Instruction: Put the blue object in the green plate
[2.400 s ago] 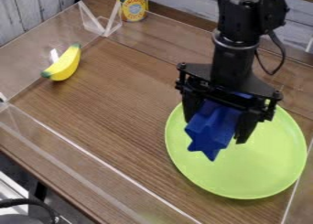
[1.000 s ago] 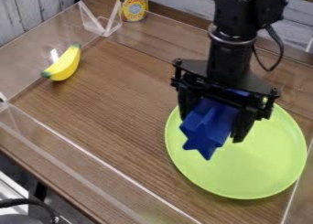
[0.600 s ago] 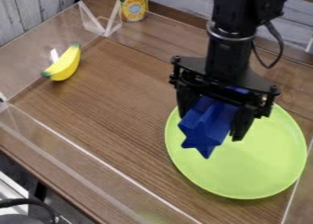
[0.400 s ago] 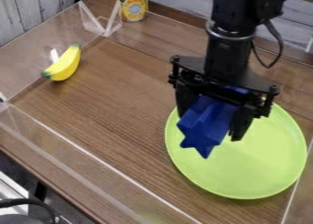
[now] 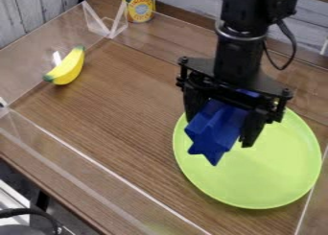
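1. Wooden work surface (image 5: 105,119): extends beneath everything and out to the left of the picture from the gripper; bare brown boards lie between the gripper and the banana.
2. Green plate (image 5: 266,176): round, lime-coloured, shallow rim. Directly below the gripper, its bare part spreading below and to the right in the view; the far side is partly hidden by the arm.
3. Gripper (image 5: 225,133): black, pointing down over the plate's upper-left part in the view. Fingers about the blue object; whether they grip it firmly cannot be told, the tips being obscured.
4. Clear side panel (image 5: 90,177): transparent, along the near left edge of the surface, to the lower left of the gripper in the view, apart from it.
5. Blue object (image 5: 214,140): royal blue, solid and star-shaped. At the gripper's fingers, over the plate in the view; contact with the plate cannot be told.
6. Can (image 5: 138,5): yellow and blue label, upright at the far edge, up and to the left of the gripper, well apart.
7. Banana (image 5: 64,66): yellow, near the left edge, well apart from the gripper.
8. Black cable (image 5: 285,49): looped beside the arm, above the gripper.
9. Obstructions and room: nothing visible stands between gripper and plate except the blue object. Open boards lie to the left; the plate's right rim comes near the picture's edge.
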Tool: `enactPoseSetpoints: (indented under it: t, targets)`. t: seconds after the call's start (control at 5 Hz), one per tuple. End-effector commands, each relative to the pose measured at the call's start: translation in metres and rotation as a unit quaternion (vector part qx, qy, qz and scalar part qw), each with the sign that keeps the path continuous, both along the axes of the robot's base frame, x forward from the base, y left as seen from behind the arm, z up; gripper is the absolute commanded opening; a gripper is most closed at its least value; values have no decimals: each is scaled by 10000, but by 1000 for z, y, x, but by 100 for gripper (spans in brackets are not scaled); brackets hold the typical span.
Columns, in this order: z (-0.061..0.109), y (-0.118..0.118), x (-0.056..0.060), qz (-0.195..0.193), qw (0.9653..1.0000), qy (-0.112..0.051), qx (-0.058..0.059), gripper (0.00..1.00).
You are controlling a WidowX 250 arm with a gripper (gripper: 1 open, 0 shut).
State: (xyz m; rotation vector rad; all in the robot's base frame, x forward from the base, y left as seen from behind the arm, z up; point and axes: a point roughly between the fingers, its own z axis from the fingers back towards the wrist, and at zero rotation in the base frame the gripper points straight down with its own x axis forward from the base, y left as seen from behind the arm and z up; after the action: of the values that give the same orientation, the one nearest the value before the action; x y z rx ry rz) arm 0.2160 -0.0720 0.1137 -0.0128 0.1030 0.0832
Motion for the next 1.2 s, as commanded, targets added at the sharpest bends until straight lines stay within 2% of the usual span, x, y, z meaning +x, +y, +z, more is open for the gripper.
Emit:
enactPoseSetpoints:
  t: [0.0, 1.0]
  targets:
    - [13, 1, 3, 44, 9996, -268, -83, 100]
    - [12, 3, 3, 63, 9995, -289, -142, 100]
